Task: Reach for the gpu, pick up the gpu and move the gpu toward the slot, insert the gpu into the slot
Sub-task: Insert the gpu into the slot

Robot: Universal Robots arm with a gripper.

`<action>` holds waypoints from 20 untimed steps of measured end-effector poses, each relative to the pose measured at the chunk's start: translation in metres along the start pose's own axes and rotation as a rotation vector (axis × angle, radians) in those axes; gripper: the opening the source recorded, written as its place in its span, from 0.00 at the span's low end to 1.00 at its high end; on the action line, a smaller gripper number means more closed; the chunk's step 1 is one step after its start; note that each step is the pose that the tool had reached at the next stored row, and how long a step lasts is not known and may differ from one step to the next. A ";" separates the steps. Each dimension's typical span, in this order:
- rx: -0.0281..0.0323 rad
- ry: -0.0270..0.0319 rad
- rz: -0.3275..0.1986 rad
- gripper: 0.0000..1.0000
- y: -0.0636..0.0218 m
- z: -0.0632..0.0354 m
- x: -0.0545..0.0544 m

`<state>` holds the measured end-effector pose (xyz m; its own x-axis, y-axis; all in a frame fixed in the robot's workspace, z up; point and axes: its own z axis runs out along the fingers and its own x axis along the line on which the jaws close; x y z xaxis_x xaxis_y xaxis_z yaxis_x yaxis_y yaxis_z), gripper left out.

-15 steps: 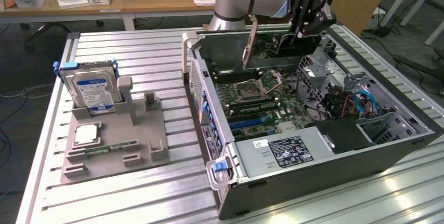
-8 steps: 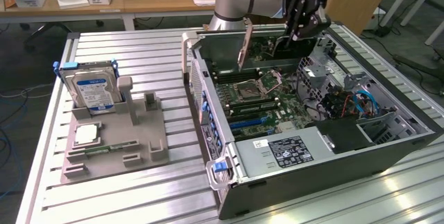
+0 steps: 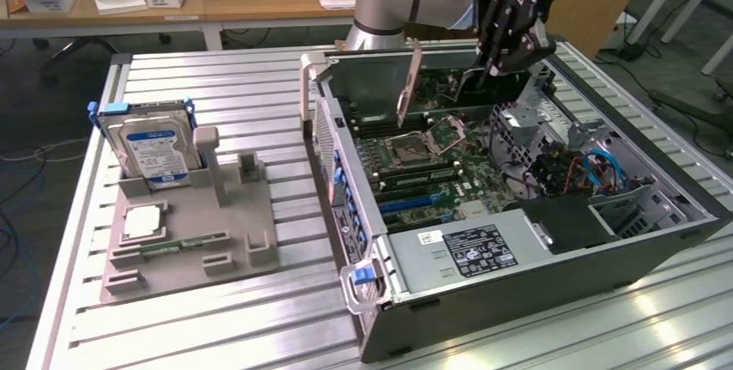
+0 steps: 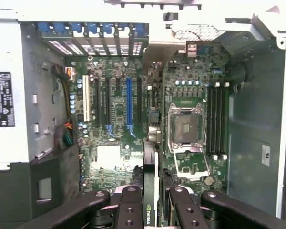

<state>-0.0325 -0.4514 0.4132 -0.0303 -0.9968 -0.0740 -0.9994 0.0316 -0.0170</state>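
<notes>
The gpu [image 3: 409,82] hangs edge-down in the air over the open computer case [image 3: 516,293]. Its silver bracket end points to the exterior view's left, and its lower edge is clear of the motherboard [image 3: 424,164] and seated in no slot. The gripper [image 3: 495,68] is clamped on it from above, a black finger [image 4: 129,202] pressed to each face of the thin card [image 4: 150,167]. In the wrist view the card's edge lies between the CPU socket [image 4: 187,126] and the row of expansion slots, the long blue slot [image 4: 128,102] just beside it. Air above the board is open. The case walls hem it round, with a drive cage and blue cables [image 3: 596,168] toward the exterior view's right. The case rests on a slatted metal table [image 3: 229,69], well apart from a grey fixture [image 3: 246,241] holding a hard drive [image 3: 154,151]. Wooden desks [image 3: 263,5] stand behind.
</notes>
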 end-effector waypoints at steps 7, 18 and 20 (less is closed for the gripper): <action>0.0001 0.0000 0.000 0.25 0.0140 0.0041 0.004; 0.0001 0.0000 0.000 0.25 0.0207 0.0102 0.022; 0.0000 0.0001 0.000 0.25 0.0229 0.0123 0.022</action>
<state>-0.0559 -0.4720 0.3990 -0.0304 -0.9968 -0.0739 -0.9994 0.0317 -0.0171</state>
